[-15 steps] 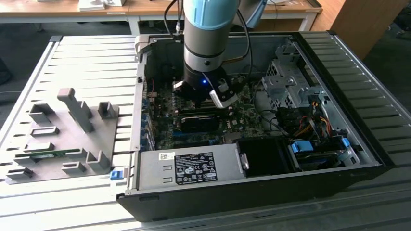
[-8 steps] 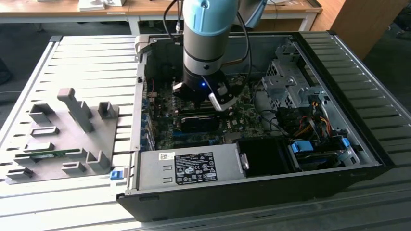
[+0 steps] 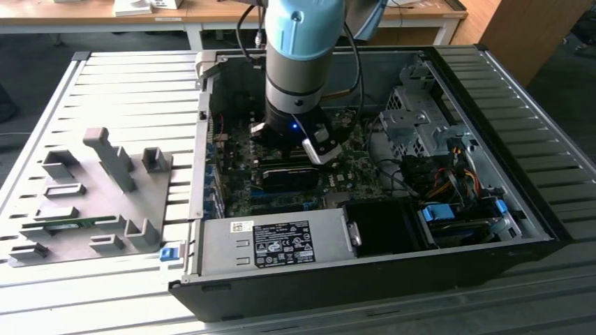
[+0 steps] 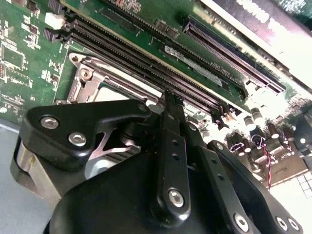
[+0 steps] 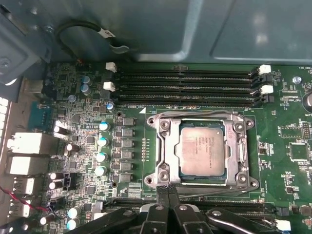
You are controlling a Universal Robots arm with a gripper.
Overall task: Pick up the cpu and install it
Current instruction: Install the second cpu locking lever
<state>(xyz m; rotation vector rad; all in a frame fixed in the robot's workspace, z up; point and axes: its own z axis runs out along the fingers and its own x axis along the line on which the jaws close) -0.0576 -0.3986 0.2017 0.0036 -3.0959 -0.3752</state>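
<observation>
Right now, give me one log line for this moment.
stage: install | small square silvery-grey cpu: lying in motherboard socket | gripper: jaws together, beside socket, holding nothing | arm: inside open computer case

Lab workbench: slatted metal table (image 3: pixel 112 84); open computer case (image 3: pixel 373 272); desks (image 3: pixel 93 21) behind

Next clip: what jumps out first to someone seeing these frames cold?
The silvery cpu sits in its metal socket frame on the green motherboard, beside the long memory slots. The arm reaches down into the open computer case, its black tool at the socket's edge, fingers together, holding nothing.
</observation>
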